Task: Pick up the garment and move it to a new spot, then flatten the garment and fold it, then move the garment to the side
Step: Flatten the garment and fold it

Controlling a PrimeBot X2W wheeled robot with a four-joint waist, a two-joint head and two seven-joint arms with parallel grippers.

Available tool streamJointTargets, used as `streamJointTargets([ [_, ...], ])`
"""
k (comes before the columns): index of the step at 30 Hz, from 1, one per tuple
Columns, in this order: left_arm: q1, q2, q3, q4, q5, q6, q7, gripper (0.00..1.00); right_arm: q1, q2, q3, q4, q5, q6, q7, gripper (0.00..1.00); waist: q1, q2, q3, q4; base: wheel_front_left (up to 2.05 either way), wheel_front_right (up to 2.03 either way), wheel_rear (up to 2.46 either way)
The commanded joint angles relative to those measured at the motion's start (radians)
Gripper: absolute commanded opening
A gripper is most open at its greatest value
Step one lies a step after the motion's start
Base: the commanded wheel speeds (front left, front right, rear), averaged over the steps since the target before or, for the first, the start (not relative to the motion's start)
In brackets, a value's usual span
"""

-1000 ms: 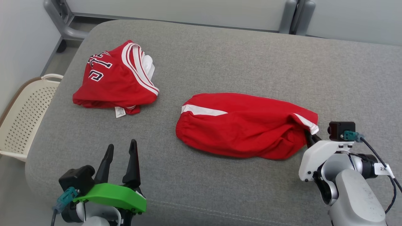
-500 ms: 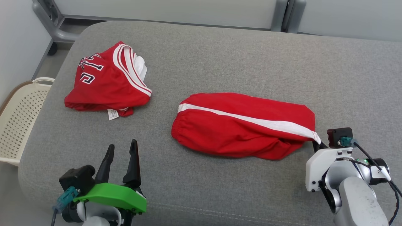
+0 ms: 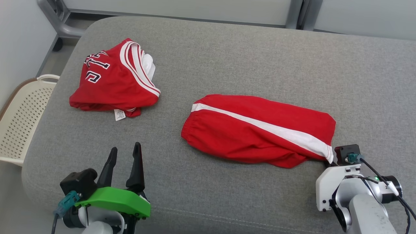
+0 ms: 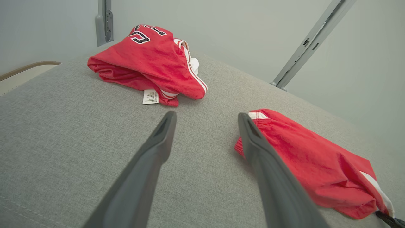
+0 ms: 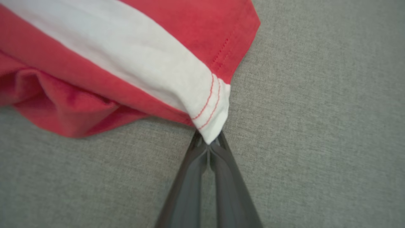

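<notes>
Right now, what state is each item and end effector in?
Red shorts: lying mostly flat on the cushion, hem corner pinched.
Red jersey: bunched heap, untouched.
Left end effector: open, empty.
Right end effector: shut on the shorts' hem corner.

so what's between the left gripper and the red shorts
Nothing but bare grey cushion: the left gripper and the red shorts are apart, with no item in that stretch. The head view shows it.

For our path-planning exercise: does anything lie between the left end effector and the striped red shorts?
Nothing visible does. Bare grey cushion lies between the left end effector and the shorts; the red jersey sits farther back, off that line.
</notes>
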Motion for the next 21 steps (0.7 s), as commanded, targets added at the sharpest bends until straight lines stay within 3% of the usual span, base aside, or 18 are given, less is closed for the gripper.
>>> streamJointTargets([
  [1, -0.013, 0.0, 0.003, 0.008, -0.006, -0.006, -0.006, 1.0, 0.013, -0.004, 0.004, 0.017, 0.006, 0.0, -0.001, 0.21, 0.0, 0.0, 0.0, 0.0, 0.0, 0.0, 0.0],
  [2, -0.014, -0.001, 0.004, 0.009, -0.006, -0.006, -0.007, 1.0, 0.012, -0.004, 0.006, 0.021, 0.008, 0.0, -0.002, 0.35, 0.0, 0.0, -0.001, -0.001, 0.0, 0.0, 0.0],
  [3, -0.015, -0.001, 0.004, 0.01, -0.006, -0.006, -0.008, 1.0, 0.009, -0.004, 0.008, 0.025, 0.012, 0.0, -0.004, 0.59, 0.0, 0.0, -0.001, -0.002, 0.0, 0.0, 0.0],
  [4, -0.015, -0.001, 0.005, 0.011, -0.006, -0.006, -0.008, 1.0, 0.008, -0.004, 0.011, 0.026, 0.015, 0.0, -0.005, 1.0, 0.0, 0.0, -0.003, -0.003, 0.0, 0.0, 0.0],
  [13, -0.01, -0.005, 0.021, 0.004, 0.009, -0.01, -0.025, 1.0, 0.03, -0.004, 0.015, -0.011, 0.069, 0.0, -0.009, 1.0, 0.0, 0.0, -0.016, -0.019, 0.0, 0.0, 0.0],
  [21, 0.019, -0.017, 0.06, -0.009, 0.058, -0.02, -0.041, 1.0, 0.053, -0.003, -0.054, -0.047, 0.236, 0.0, -0.065, 1.0, 0.0, 0.0, -0.046, -0.048, 0.0, 0.0, 0.0],
])
